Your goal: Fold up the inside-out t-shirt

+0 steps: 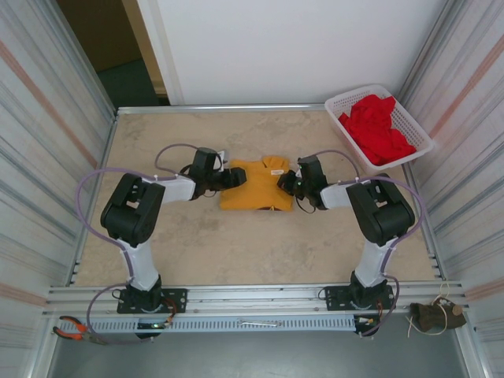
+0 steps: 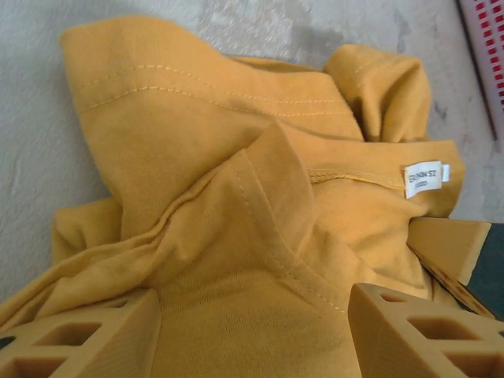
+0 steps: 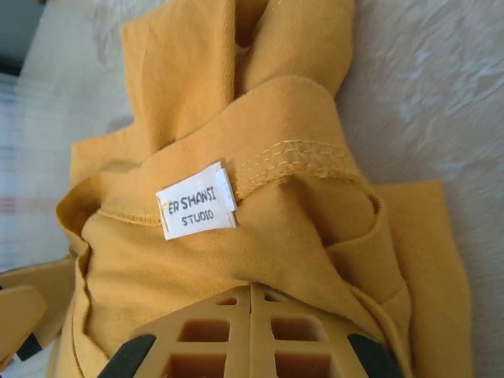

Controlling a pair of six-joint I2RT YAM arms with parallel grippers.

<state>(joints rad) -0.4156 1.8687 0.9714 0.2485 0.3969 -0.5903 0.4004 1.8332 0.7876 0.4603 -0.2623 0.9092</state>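
Wide beige bench [image 1: 260, 252] in front of us, and two arms reaching in from the near edge: the left arm [image 1: 134, 213] and the right arm [image 1: 382, 209], both bent inward toward the middle.

Between them, at the centre of the bench, lies the inside-out t-shirt [image 1: 253, 189]. It is mustard yellow, bunched into a rough rectangle, with seams and stitching showing on the outside.

Over at the far right corner sits a white basket [image 1: 417, 130] with a red garment [image 1: 376, 130] heaped inside, well apart from the shirt.

Now the hands. The left hand [image 1: 230, 177] is at the shirt's left edge. From the left wrist [image 2: 253, 315] its fingers [image 2: 79, 339] stand wide apart, with yellow cloth mounded in the gap between them. The right hand [image 1: 285, 183] is at the shirt's right edge, up by the neckline. From the right wrist [image 3: 252, 295] its two fingers are pressed together and the collar cloth is gathered right at their tips, so it is pinching the shirt.

A small white tag [image 3: 197, 201] sits at the neck seam, printed "STUDIO" on its lower line. The left wrist camera catches it too [image 2: 424, 178], just beyond a fold of collar.

Smallest of all, down on the front rail at the left, is a pair of red-handled pliers [image 1: 71, 327].
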